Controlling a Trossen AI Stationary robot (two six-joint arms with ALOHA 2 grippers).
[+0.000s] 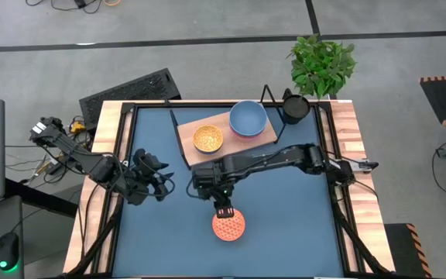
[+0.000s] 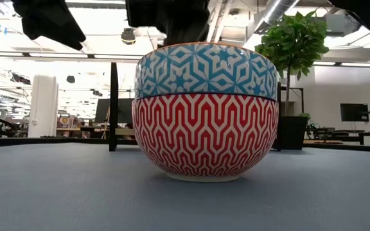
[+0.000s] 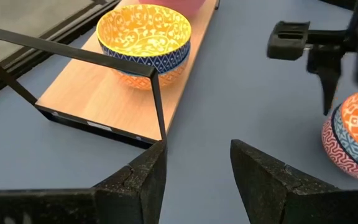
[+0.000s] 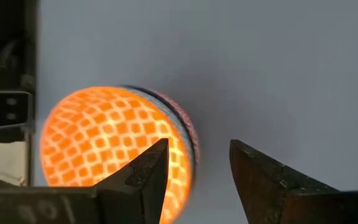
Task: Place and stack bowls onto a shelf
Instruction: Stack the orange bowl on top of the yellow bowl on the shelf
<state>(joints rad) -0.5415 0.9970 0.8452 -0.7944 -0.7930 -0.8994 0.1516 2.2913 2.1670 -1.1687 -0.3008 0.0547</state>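
Bowls are the subject. From overhead, the shelf (image 1: pixel 227 143), a light-wood board, lies at the far middle of the blue mat (image 1: pixel 285 217). On it sit a yellow-lined bowl (image 1: pixel 207 139) and a grey-blue bowl (image 1: pixel 248 118), side by side. An orange-patterned bowl (image 1: pixel 228 225) rests on the mat, nearer the front than the shelf. The right gripper (image 1: pixel 222 209) hangs directly over this bowl's shelf-side rim. The left gripper (image 1: pixel 163 186) waits to the left of the shelf, holding nothing.

At table height, that orange bowl (image 2: pixel 205 136) proves to be two nested bowls, a blue star-patterned one seated inside a red zigzag one, which the overhead view hides.

The left wrist camera shows its own fingers (image 3: pixel 138 180) parted and empty, with the shelf (image 3: pixel 98 102) ahead.

The right wrist camera shows its fingers (image 4: pixel 145 177) parted above the orange interior (image 4: pixel 110 140), gripping nothing.

Judging from this, the rim should sit squarely between the fingers, one inside and one outside, before closing, so the nested pair lifts together without tilting.
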